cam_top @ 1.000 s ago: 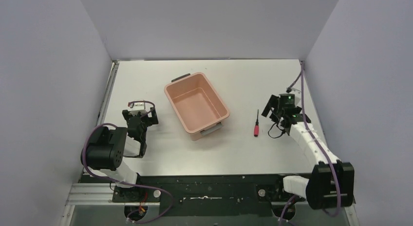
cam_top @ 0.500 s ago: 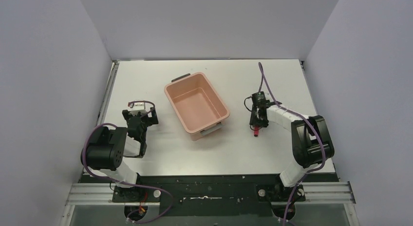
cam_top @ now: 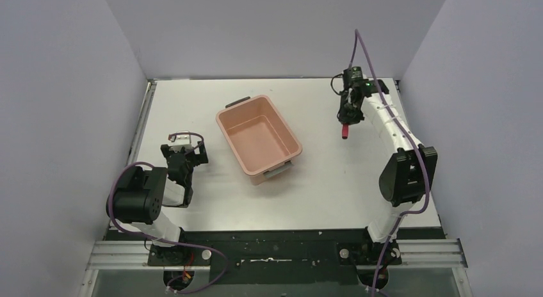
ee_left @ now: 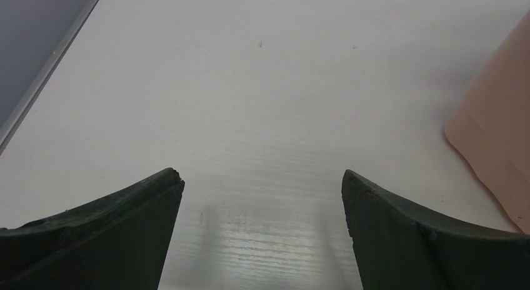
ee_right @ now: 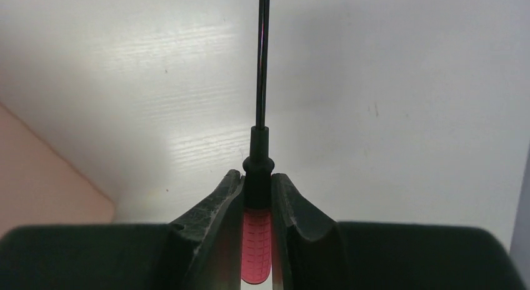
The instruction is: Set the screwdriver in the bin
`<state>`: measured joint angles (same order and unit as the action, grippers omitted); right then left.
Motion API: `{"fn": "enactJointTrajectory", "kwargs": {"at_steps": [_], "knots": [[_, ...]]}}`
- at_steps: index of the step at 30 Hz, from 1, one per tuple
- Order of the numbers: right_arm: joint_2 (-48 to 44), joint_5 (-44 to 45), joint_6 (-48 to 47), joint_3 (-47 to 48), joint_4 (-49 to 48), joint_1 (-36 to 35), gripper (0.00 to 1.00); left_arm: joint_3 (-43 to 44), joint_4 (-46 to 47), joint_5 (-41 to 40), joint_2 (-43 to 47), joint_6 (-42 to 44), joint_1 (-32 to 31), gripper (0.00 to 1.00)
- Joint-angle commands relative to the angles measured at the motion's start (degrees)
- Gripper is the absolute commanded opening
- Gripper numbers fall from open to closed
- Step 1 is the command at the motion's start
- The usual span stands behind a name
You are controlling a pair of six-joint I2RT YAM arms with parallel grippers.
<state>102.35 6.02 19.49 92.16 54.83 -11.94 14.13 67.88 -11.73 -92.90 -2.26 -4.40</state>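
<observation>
My right gripper (cam_top: 346, 119) is shut on the screwdriver (cam_top: 345, 131) and holds it above the table, right of the bin (cam_top: 250, 113). In the right wrist view the fingers (ee_right: 226, 205) clamp the black collar and red handle of the screwdriver (ee_right: 257, 240). Its slim black shaft points straight away from the gripper (ee_right: 257, 177). The salmon-pink bin stands empty at mid-table with grey handles at its short ends, and a corner of the bin (ee_right: 37, 184) shows at the lower left of the right wrist view. My left gripper (cam_top: 184, 157) rests open near the table, left of the bin, with nothing between its fingers (ee_left: 125, 215).
The bin's side (ee_left: 500, 127) shows at the right edge of the left wrist view. Grey walls close the table on the left, back and right. A metal rail (cam_top: 142, 127) runs along the left edge.
The right gripper swung in over the screwdriver, shut on it and lifted it off the table toward the back. The left arm and the bin have not moved.
</observation>
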Motion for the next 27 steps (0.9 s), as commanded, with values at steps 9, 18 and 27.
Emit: {"fn": "enactJointTrajectory", "kwargs": {"at_steps": [9, 18, 27], "knots": [[2.5, -4.7, 10.4, 26.8, 5.3, -14.1, 0.00, 0.5, 1.4, 0.7, 0.6, 0.6, 0.1, 0.97], [14.2, 1.7, 9.6, 28.8, -6.8, -33.3, 0.00, 0.5, 1.3, 0.6, 0.6, 0.5, 0.0, 0.97], [24.3, 3.5, 7.1, 21.3, -8.9, -36.4, 0.00, 0.5, 1.4, 0.7, 0.6, 0.5, 0.0, 0.97]]}}
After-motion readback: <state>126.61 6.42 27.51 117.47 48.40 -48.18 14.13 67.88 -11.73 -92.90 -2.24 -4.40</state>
